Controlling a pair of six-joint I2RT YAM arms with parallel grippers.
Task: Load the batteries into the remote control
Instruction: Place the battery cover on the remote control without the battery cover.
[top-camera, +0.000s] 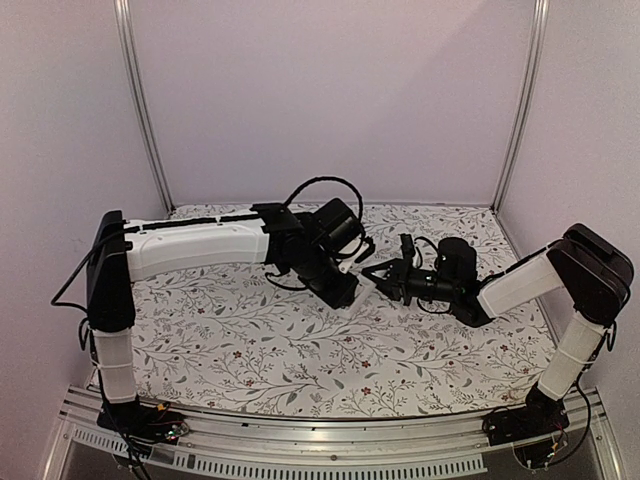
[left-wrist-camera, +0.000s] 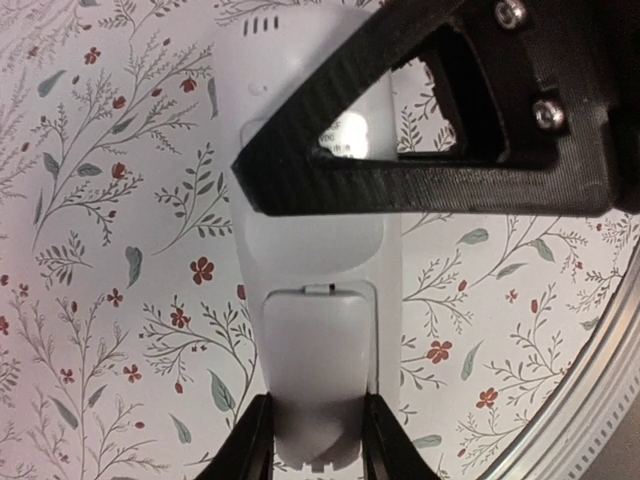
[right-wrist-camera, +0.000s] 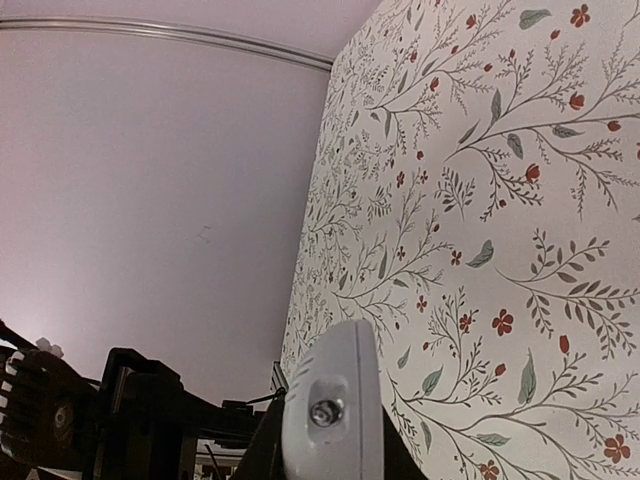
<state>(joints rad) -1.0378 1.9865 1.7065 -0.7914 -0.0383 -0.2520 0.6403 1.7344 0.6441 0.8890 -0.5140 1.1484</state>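
closest to the lens, the left hand (left-wrist-camera: 316, 425) pinches the battery cover of the remote control (left-wrist-camera: 315, 240) across its width, one dark finger on each long edge. under everything spreads the table (top-camera: 250, 340) in its flowered cloth, and over its middle the two arms reach in from either side until their tips meet. the remote control lies between them, its plain white back turned to the left wrist camera and its long axis running straight away from the left hand toward the right one. whether it rests on the cloth or hangs just above it i cannot tell. the right hand (right-wrist-camera: 327, 450) is pressed together on the far part: a black finger (left-wrist-camera: 400, 185) crosses the back, and its own camera shows a white rounded edge between the fingers, which i take for the same remote. both hands touch it, so neither is nearer. the cover panel (left-wrist-camera: 318, 350) over the battery recess looks lifted at its near end, its small latch (left-wrist-camera: 320, 290) at the panel's far end, but what the recess holds is hidden. the batteries show in no view. by my judgement the cover has to come off first.
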